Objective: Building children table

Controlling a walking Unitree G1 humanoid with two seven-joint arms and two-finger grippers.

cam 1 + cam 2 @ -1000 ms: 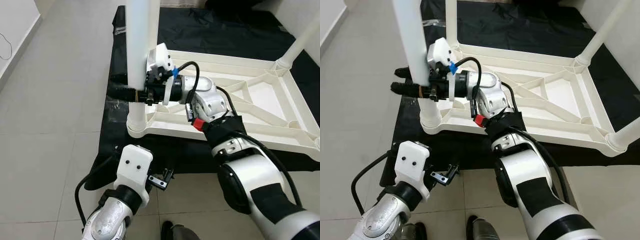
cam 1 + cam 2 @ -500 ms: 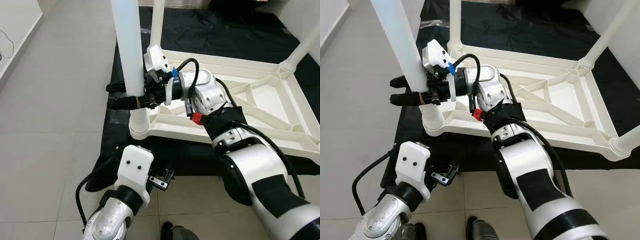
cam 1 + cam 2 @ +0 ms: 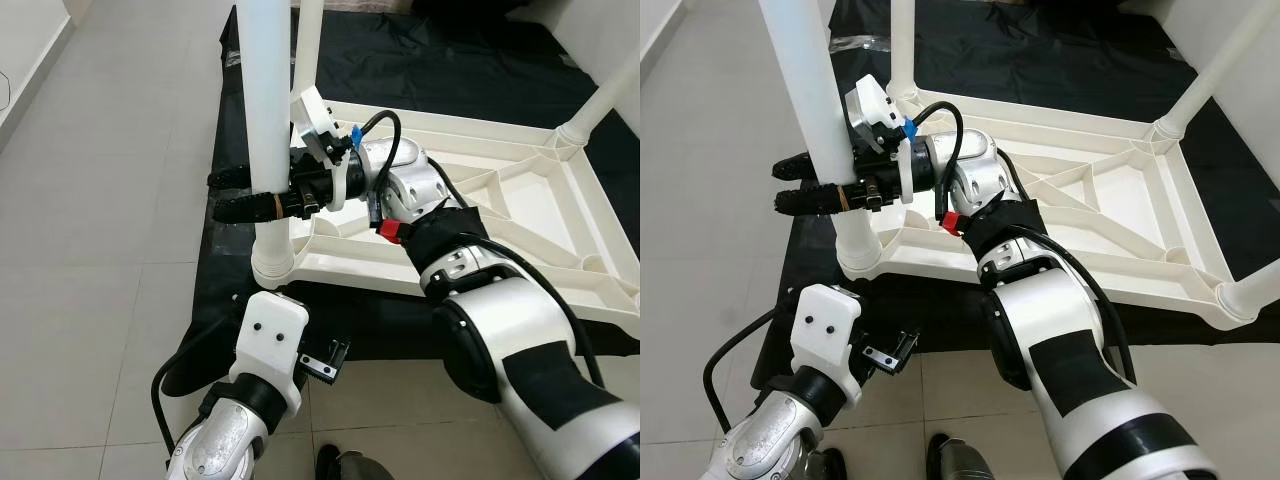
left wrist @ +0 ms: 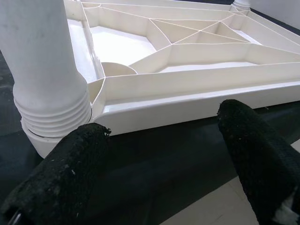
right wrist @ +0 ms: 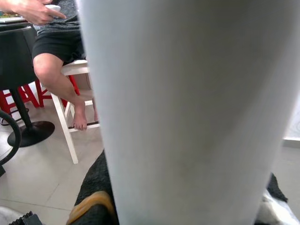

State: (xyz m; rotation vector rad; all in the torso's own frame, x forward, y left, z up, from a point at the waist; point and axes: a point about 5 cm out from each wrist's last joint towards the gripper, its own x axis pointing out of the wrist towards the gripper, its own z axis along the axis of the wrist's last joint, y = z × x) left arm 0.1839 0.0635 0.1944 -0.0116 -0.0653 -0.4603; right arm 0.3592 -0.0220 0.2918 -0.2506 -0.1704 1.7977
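Note:
A white plastic children's table (image 3: pixel 500 205) lies upside down on a black sheet (image 3: pixel 450 60). Its near-left leg (image 3: pixel 268 110) stands in the corner socket (image 3: pixel 272 262). My right gripper (image 3: pixel 217 196) reaches across the frame and is shut on that leg, one black finger on each side. In the right wrist view the leg (image 5: pixel 187 108) is pressed close to the camera. My left gripper (image 4: pixel 164 123) hangs low in front of that corner, its two black fingers (image 4: pixel 75 168) wide open and holding nothing. The left wrist housing (image 3: pixel 270 335) is near the sheet's front edge.
Other legs stand at the back left (image 3: pixel 308 40) and at the right (image 3: pixel 605 95). Grey tile floor (image 3: pixel 100 200) spreads to the left and front. In the right wrist view a person (image 5: pixel 56 65) sits on a white stool, with a red stool (image 5: pixel 9 101) nearby.
The gripped leg has come back from a lean towards upright, and the right gripper has turned a little. The head camera has shifted a little. The left arm has stayed put.

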